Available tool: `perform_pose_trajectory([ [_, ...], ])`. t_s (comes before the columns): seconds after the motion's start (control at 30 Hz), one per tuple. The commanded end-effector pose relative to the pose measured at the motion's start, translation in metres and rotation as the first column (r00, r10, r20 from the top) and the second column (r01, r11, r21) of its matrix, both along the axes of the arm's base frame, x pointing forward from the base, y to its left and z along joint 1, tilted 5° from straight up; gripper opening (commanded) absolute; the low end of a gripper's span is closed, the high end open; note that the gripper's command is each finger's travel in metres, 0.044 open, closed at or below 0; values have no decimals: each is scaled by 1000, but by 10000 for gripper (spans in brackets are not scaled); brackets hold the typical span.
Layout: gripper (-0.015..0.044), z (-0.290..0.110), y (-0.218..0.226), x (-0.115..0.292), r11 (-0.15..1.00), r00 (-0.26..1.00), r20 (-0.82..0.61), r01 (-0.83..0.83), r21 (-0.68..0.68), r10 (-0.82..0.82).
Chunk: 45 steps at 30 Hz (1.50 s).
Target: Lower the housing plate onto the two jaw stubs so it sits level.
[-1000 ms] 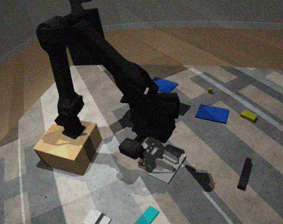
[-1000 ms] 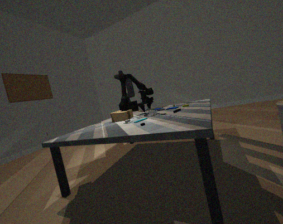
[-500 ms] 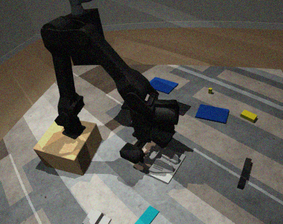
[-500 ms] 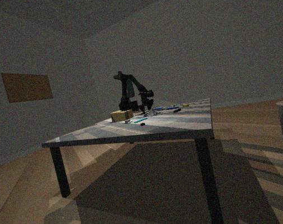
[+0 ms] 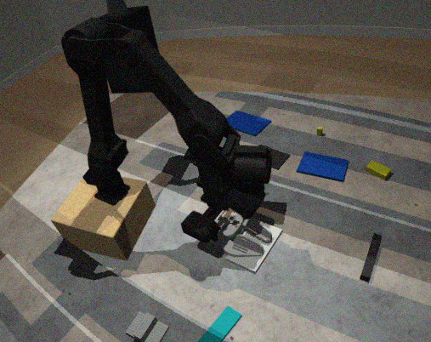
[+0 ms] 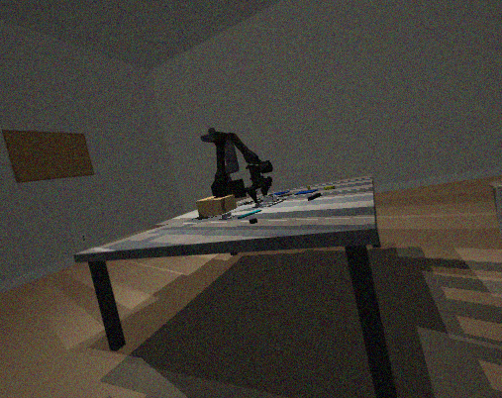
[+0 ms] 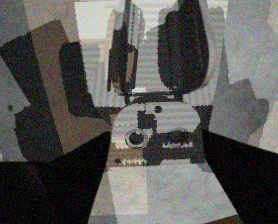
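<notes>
over the pale base board (image 5: 255, 268) (image 7: 92, 22), the gripper (image 5: 224, 219) (image 6: 261, 199) (image 7: 153, 134) has the housing plate (image 5: 232, 225) (image 7: 159, 120) caught between its fingers, one at either side. from where i stand, the plate is at the rear end of the two jaws (image 5: 245, 247) (image 7: 187, 55), and the wrist view shows its rounded front edge right by them. i can't tell whether its underside touches the stubs, nor whether it is quite level.

i judge this to be the final lining up and lowering. the thing to do is match the plate's holes to whatever stands beneath, square it to the jaws, then bring it straight down, slowly, with no sideways push. if one edge catches, a small lift and a nudge should serve better than force, which could swing a jaw on its pin. once it lies flat, i'd have the fingers part evenly and rise straight up, so neither drags the plate askew.
</notes>
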<state>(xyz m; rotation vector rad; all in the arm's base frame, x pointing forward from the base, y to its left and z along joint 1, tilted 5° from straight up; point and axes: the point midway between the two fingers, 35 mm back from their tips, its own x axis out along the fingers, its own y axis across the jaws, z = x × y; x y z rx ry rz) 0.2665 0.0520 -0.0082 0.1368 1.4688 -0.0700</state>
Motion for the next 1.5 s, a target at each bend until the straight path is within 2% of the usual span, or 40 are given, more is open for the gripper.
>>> perform_pose_trajectory([
  [0.0,351,0,-1,0,1000,1000,1,6,-4,-6],
  [1.47,351,-10,0,1,1000,1000,1,6,-4,-6],
])
